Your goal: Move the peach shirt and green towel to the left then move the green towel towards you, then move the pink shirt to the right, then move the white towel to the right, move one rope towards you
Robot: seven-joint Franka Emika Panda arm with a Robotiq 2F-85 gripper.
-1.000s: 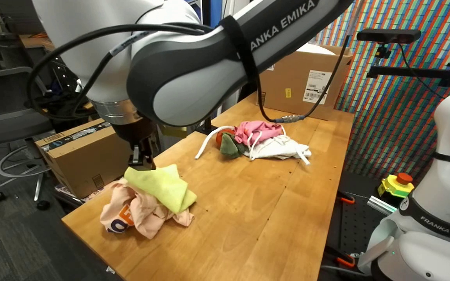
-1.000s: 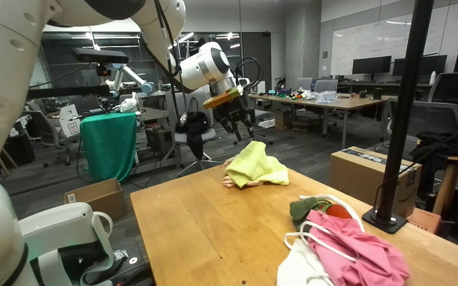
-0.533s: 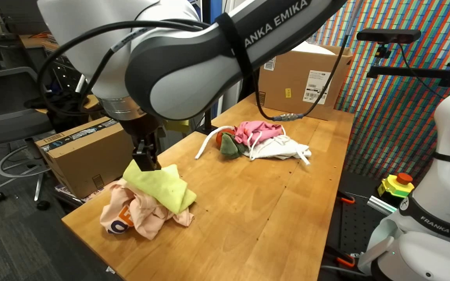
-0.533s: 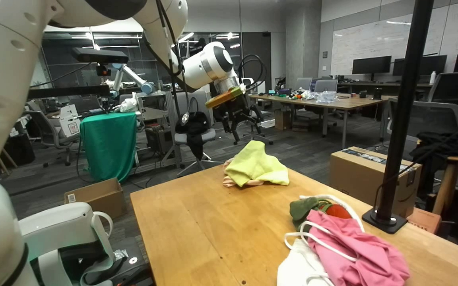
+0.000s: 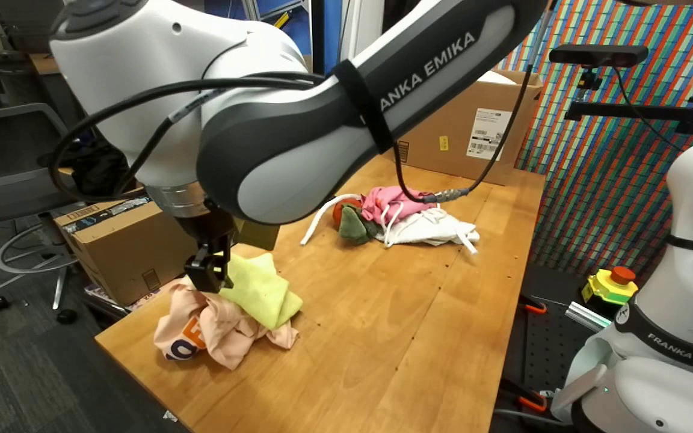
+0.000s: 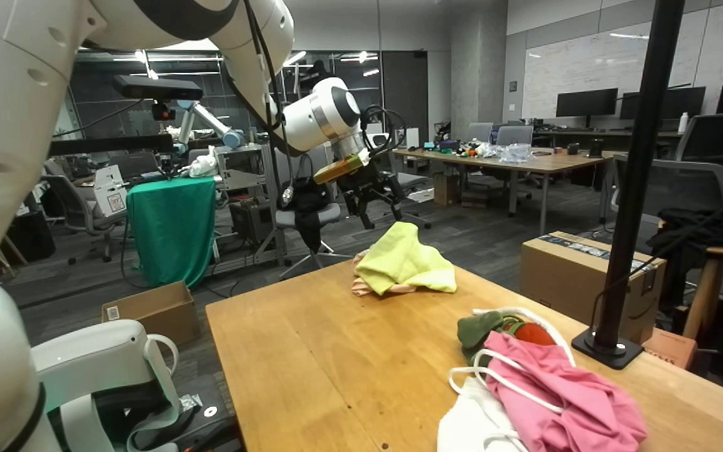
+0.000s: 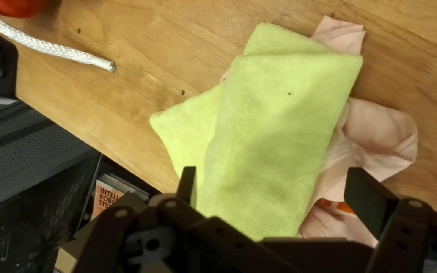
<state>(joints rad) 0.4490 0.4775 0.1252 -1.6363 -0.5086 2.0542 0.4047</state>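
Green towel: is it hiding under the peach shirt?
No, in the wrist view the green towel lies on top of the peach shirt.

FRANKA EMIKA on robot base (image 5: pixel 665 344)

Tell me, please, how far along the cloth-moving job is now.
Not done yet: the peach shirt and green towel lie together, apart from the other cloths. In hand: nothing; the open tool is near the green towel. Left, it seems: the green towel's separate move, as it rests on the peach shirt; then the pink shirt, white towel and rope, bunched together.
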